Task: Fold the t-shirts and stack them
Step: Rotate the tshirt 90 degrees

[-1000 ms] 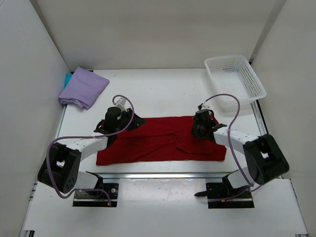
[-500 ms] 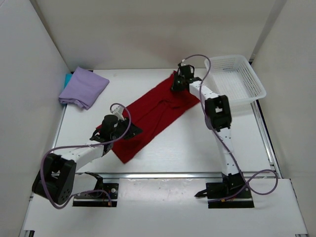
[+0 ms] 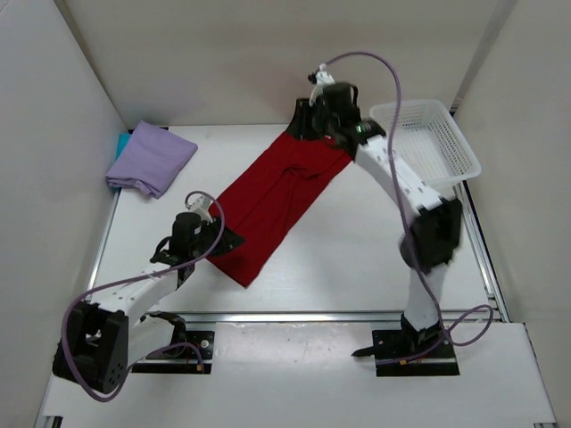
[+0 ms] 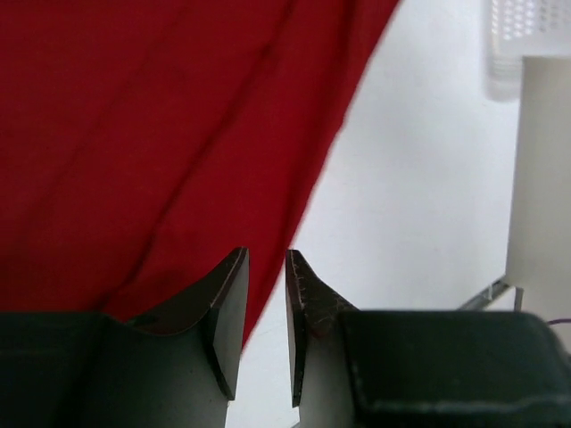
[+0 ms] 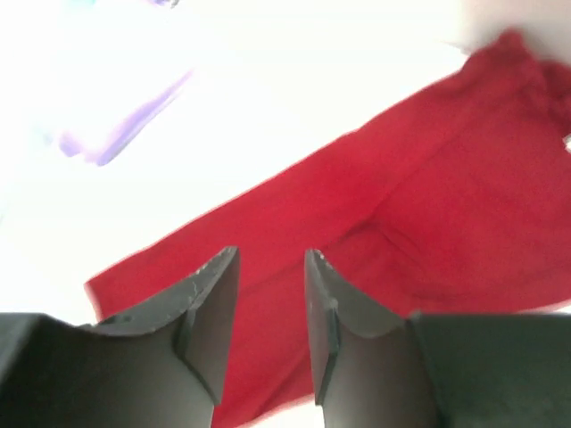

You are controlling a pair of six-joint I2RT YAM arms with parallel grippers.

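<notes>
I am looking down on a white bench (image 3: 357,259) walled in by white panels, with both arms reaching out from the near edge.

The deep red t-shirt (image 3: 272,201) lies stretched in a long diagonal band across the middle of the bench. It runs from a near-left corner close to the left arm up to a bunched far end by the back wall.

The left gripper (image 4: 266,260) sits low at the near-left end of the red cloth. In its wrist view the two dark fingers (image 4: 227,312) stand only a narrow gap apart. The shirt's edge crosses right at their tips, with white bench showing through the gap below. I cannot tell whether the cloth is pinched there or only lies under the tips.

The right arm is stretched far forward, and the right gripper (image 5: 268,260) is above the far end of the red shirt. Its fingers (image 5: 210,308) are clearly parted with nothing between them, and the red cloth is spread out beyond them.

In the far-left corner the light lavender t-shirt (image 3: 152,159) rests folded, well apart from the red one. It lies on the teal t-shirt (image 3: 120,143), of which only a sliver shows at its left edge.

A white mesh basket (image 3: 471,163) sits at the far right of the bench, just beside the right arm's forearm.
</notes>
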